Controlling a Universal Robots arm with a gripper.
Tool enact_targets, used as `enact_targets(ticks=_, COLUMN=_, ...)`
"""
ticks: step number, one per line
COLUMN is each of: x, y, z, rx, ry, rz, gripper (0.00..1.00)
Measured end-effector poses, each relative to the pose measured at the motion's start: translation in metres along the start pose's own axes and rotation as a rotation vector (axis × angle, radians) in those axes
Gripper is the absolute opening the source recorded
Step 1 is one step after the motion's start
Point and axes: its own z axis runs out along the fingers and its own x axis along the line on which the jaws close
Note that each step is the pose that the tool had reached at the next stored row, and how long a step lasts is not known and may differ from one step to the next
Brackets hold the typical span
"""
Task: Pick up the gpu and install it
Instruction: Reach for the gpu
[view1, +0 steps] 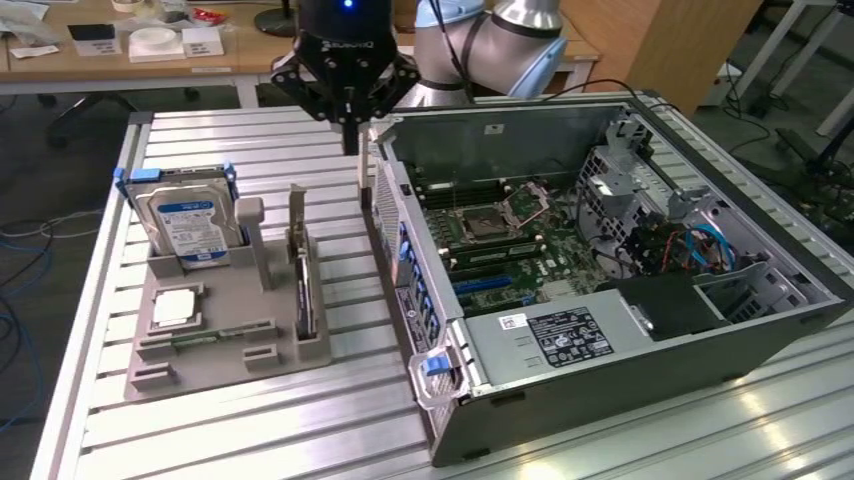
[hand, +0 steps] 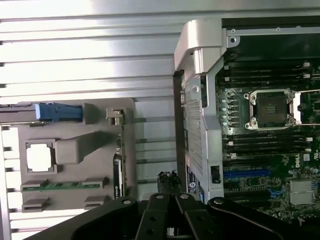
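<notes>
The gpu (view1: 304, 285) is a thin dark card standing on edge in a slot of the grey holder (view1: 220, 345), with its pale bracket (view1: 296, 212) sticking up at the far end. In the wrist view the gpu (hand: 118, 172) appears edge-on in the same holder (hand: 75, 147). My gripper (view1: 350, 143) hangs above the table, behind the holder and beside the back corner of the open computer case (view1: 601, 350). It is shut with nothing in it and clear of the card. Its black linkage and joined tips (hand: 168, 178) appear in the wrist view.
A silver hard drive (view1: 187, 225) with a blue-white label stands upright in the holder, with a square processor chip (view1: 176, 308) in front of it. The case's motherboard (view1: 501, 235) lies exposed, with blue slots (view1: 497, 284) and an empty socket (hand: 270, 108). The table is ribbed aluminium (view1: 240, 430).
</notes>
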Motion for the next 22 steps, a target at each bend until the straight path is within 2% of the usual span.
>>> enact_targets(ticks=10, x=0.043, y=-0.0032, z=-0.0011, rx=-0.0001, ry=-0.0001, rz=0.000, gripper=0.11)
enact_targets(ticks=17, x=0.053, y=-0.0040, z=-0.0014, rx=0.0000, ry=0.0000, rz=0.000, gripper=0.11)
enact_targets(ticks=20, x=0.066, y=-0.0050, z=-0.0018, rx=0.0000, ry=0.0001, rz=0.000, gripper=0.11)
enact_targets(ticks=22, x=0.068, y=-0.0051, z=-0.0018, rx=0.0000, ry=0.0000, rz=0.000, gripper=0.11)
